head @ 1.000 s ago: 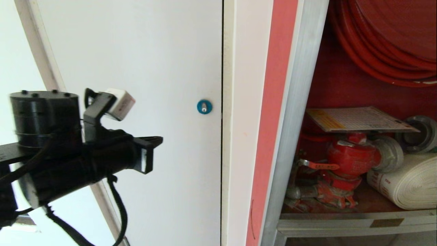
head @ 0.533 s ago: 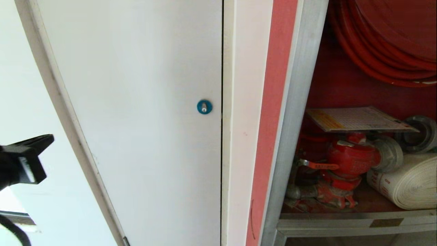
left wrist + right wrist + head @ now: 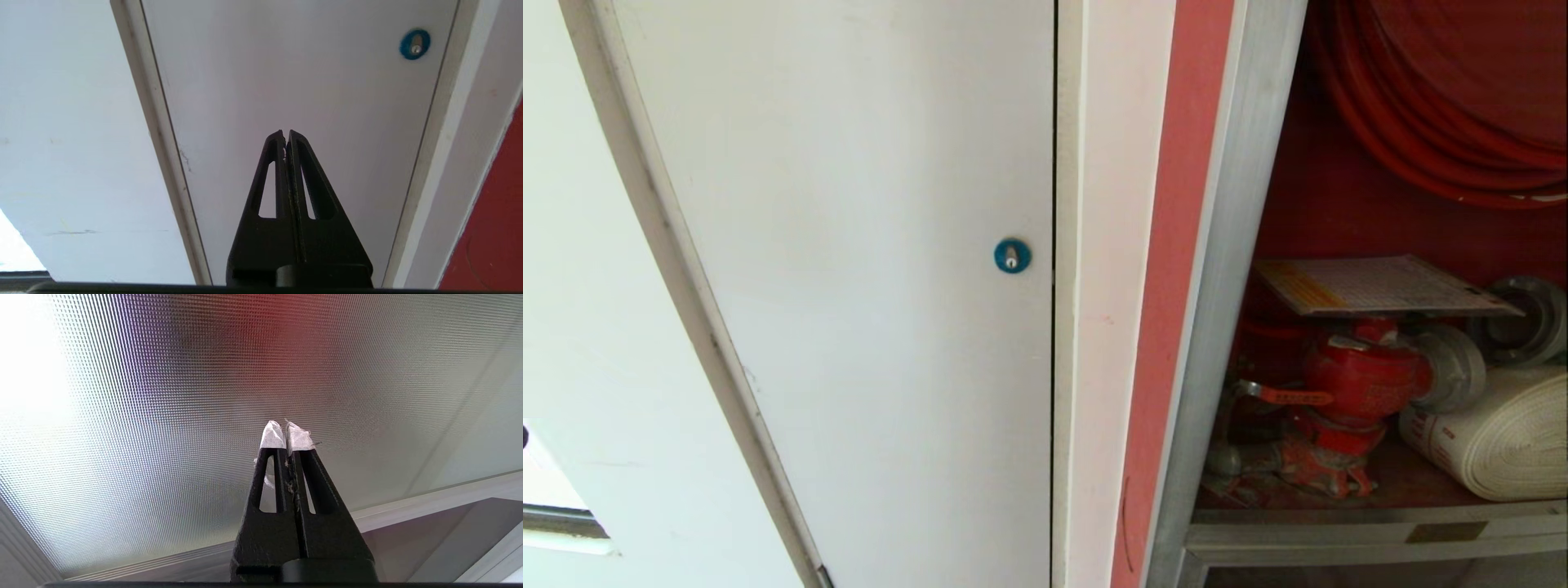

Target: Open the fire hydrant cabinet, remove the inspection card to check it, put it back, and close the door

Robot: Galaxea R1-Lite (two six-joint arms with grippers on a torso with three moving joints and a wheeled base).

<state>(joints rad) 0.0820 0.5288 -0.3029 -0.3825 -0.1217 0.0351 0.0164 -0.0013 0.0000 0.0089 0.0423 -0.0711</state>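
Note:
The fire hydrant cabinet (image 3: 1225, 269) stands open at the right of the head view, with a silver frame and a red interior. The inspection card (image 3: 1380, 286) lies flat on top of the red valve (image 3: 1356, 384), below the red hose reel (image 3: 1445, 106). Neither gripper shows in the head view. My left gripper (image 3: 286, 132) is shut and empty, and it points at the plain white panel. My right gripper (image 3: 286, 424), its tips wrapped in white, is shut and empty before a textured glass panel (image 3: 163, 416) in a pale frame. I cannot tell whether that panel is the door.
A plain white panel door (image 3: 866, 245) with a blue round lock (image 3: 1012, 255) fills the left and middle of the head view. The same lock (image 3: 414, 43) shows in the left wrist view. A white rolled hose (image 3: 1503, 441) lies on the cabinet's shelf, right of the valve.
My left arm has drawn back leftward and down, out of the head view. The cabinet, the card and the camera have not moved.

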